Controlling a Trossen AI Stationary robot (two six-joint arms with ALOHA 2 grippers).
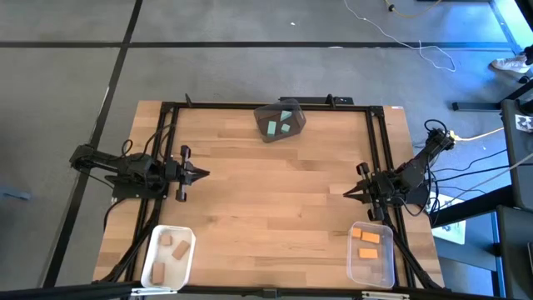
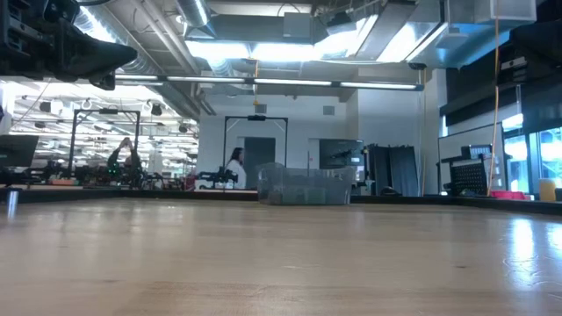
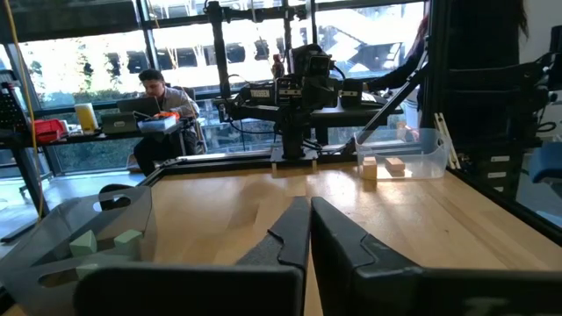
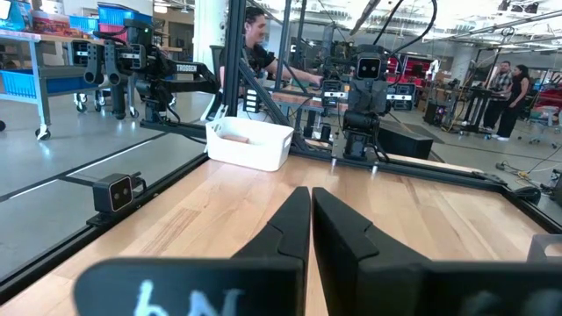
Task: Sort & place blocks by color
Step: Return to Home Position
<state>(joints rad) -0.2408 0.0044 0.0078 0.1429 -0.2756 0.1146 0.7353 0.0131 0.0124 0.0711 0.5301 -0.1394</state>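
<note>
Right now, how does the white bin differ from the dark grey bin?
The white bin holds tan blocks; the dark grey bin holds teal blocks. The white bin sits in a left corner of the table; the dark grey bin sits midway along the opposite edge. The white bin lies nearly square to the table's edges; the dark grey bin is skewed. Both are open-topped, each with one colour of blocks.
</note>
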